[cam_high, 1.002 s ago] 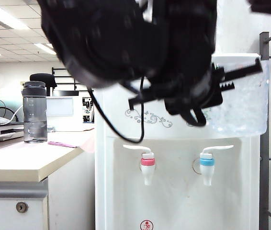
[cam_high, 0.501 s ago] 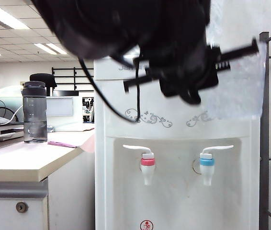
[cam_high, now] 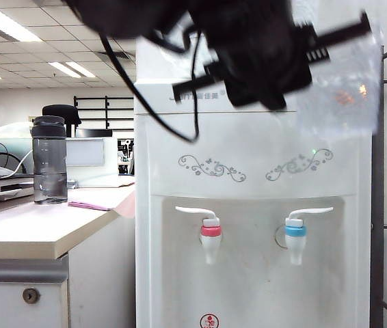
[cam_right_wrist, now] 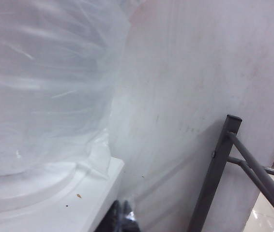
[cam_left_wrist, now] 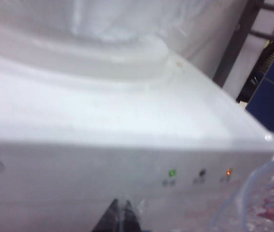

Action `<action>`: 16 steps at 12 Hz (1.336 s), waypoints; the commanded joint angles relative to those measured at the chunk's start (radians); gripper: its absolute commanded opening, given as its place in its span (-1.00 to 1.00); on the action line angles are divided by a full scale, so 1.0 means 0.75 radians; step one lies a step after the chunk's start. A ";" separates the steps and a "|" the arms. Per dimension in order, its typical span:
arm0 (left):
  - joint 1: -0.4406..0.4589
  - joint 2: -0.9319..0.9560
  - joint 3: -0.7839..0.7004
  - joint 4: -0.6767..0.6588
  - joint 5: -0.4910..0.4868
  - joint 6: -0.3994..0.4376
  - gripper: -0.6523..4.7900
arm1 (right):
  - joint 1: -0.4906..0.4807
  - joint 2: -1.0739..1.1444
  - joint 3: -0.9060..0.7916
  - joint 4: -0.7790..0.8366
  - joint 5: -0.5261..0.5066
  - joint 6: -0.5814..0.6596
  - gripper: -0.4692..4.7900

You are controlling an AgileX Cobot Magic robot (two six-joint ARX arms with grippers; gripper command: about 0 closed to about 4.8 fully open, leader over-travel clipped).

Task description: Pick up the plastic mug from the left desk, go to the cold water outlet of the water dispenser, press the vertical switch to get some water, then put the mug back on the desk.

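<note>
My left gripper [cam_high: 275,82] hangs high in front of the water dispenser [cam_high: 248,225], shut on the plastic mug [cam_high: 337,75] at its thin handle. The clear mug sits to the gripper's right, well above the cold water outlet [cam_high: 295,239] and its vertical switch [cam_high: 310,212]. In the left wrist view the shut fingertips [cam_left_wrist: 120,215] face the dispenser's three lights, and the mug's rim [cam_left_wrist: 267,203] shows beside them. The right gripper [cam_right_wrist: 123,212] looks shut and empty beside the dispenser's top corner. The left desk [cam_high: 36,232] lies at the lower left.
A smoky-grey bottle [cam_high: 49,160] with a black lid stands on the desk. The pink-red-collared tap [cam_high: 210,239] sits left of the blue one. A grey metal rack [cam_high: 378,205] stands against the wall right of the dispenser. The clear jug [cam_right_wrist: 40,87] tops the dispenser.
My left arm has lifted the mug upward, from in front of the dispenser's scroll band to level with its top edge. The taps and the bottle have stayed put.
</note>
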 commanded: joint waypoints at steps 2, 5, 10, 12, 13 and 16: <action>-0.003 -0.137 0.008 -0.015 -0.020 0.000 -0.78 | 0.002 -0.055 0.006 0.006 -0.003 0.019 -0.82; -0.001 -0.241 0.008 -0.043 -0.029 0.035 -0.78 | 0.003 -0.066 0.006 0.012 -0.003 0.019 -0.82; 0.064 -0.464 0.008 -0.174 -0.029 0.071 -0.78 | 0.003 -0.150 0.006 -0.053 -0.003 0.089 -0.82; 0.121 -0.503 0.008 -0.215 -0.028 0.070 -0.78 | 0.003 -0.243 0.006 -0.170 -0.004 0.088 -0.82; 0.139 -0.511 0.008 -0.224 -0.028 0.071 -0.78 | 0.003 -0.281 0.006 -0.233 -0.005 0.088 -0.82; 0.216 -0.569 0.008 -0.256 -0.026 0.071 -0.78 | 0.003 -0.422 0.006 -0.478 -0.238 0.089 -0.82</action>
